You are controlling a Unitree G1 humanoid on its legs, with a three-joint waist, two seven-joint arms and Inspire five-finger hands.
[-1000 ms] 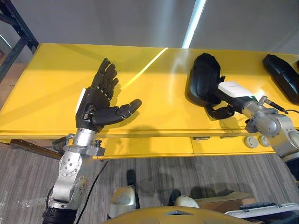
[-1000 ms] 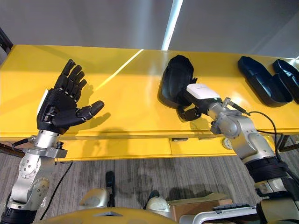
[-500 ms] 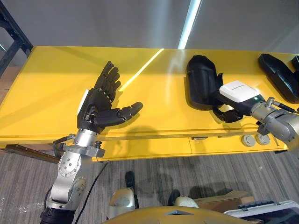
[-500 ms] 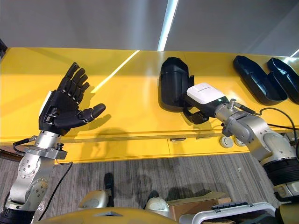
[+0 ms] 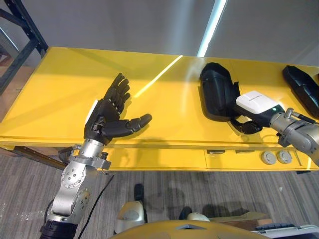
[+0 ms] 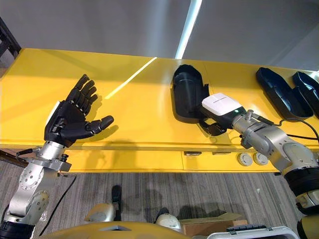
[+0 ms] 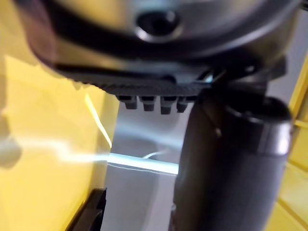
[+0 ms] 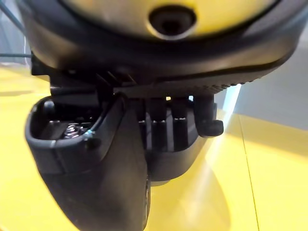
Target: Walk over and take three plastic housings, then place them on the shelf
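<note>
Left eye view, at the yellow table (image 5: pixel 55 94): your robot's right hand (image 5: pixel 251 107) had its fingers curled round the near end of the black plastic housing (image 5: pixel 215 89), a glossy, rounded, hollow shell lying on the smooth tabletop. Your robot's left hand (image 5: pixel 107 117) hung with its palm facing right and fingers spread, well apart to the left. Two long black housings (image 6: pixel 279 92) lay side by side near the table's right end.
</note>
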